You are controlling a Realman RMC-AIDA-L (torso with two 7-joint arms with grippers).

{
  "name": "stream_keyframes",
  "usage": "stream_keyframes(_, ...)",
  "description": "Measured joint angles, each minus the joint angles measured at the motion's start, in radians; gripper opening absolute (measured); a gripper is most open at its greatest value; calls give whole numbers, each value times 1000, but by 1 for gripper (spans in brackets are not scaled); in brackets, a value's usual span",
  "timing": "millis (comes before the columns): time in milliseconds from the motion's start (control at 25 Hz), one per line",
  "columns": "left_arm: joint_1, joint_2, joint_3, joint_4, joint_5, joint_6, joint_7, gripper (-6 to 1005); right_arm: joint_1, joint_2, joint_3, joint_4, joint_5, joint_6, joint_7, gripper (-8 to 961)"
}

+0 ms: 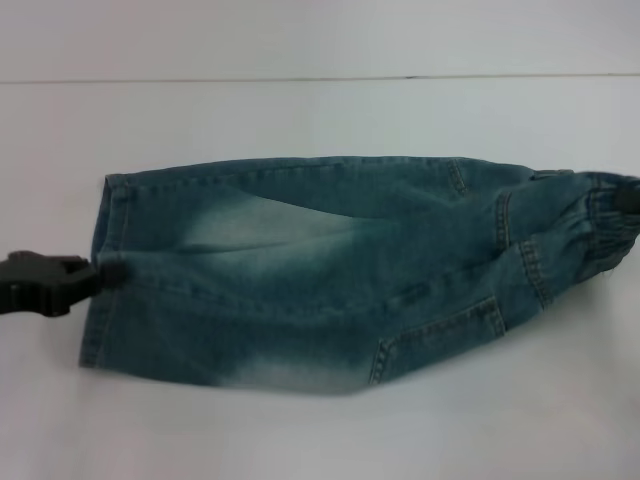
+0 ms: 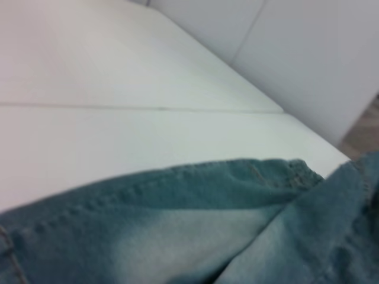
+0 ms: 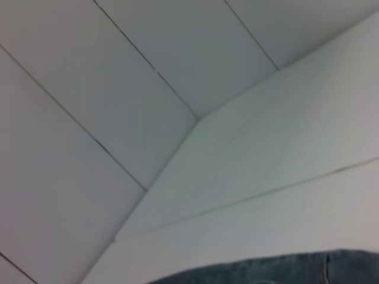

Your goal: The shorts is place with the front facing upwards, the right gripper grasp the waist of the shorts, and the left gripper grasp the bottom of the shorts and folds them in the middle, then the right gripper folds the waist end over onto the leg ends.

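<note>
The blue denim shorts (image 1: 330, 270) lie folded lengthwise across the white table (image 1: 300, 110). Their leg ends (image 1: 108, 225) are at the left and the gathered waist (image 1: 608, 228) is at the right. My left gripper (image 1: 103, 272) comes in from the left edge and is shut on the hem of the bottom of the shorts. Only a black sliver of my right gripper (image 1: 630, 202) shows at the right edge, pinched on the waistband. The left wrist view shows a stitched denim edge (image 2: 177, 236) up close. A strip of denim (image 3: 284, 269) fills the right wrist view's lower edge.
A seam line (image 1: 320, 80) crosses the white table behind the shorts. Bare table surrounds the shorts in front and behind. Pale wall panels (image 3: 148, 71) stand beyond the table edge.
</note>
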Motion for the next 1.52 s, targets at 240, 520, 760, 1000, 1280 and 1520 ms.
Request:
stream_keyframes(240, -8, 11, -55, -6, -16, -7, 9, 49, -4, -6, 1, 0, 34, -21, 10, 45)
stream_keyframes(520, -5, 15, -96, -8, -51, -14, 20, 50, -4, -9, 18, 18, 74, -14, 21, 45)
stream_keyframes(760, -1, 15, -112, -10, -65, -21, 26, 49, -6, -16, 24, 40, 74, 30, 90, 45)
stream_keyframes(1000, -1, 15, -113, -13, -78, -22, 40, 49, -14, -34, 18, 44, 73, 62, 163, 51)
stream_keyframes(1280, -11, 19, -111, -40, -127, -47, 53, 48, 3, -31, 28, 46, 78, 85, 180, 67)
stream_keyframes(1520, -32, 20, -98, -69, -142, -104, 61, 46, 25, -20, 33, 54, 100, 100, 181, 81)
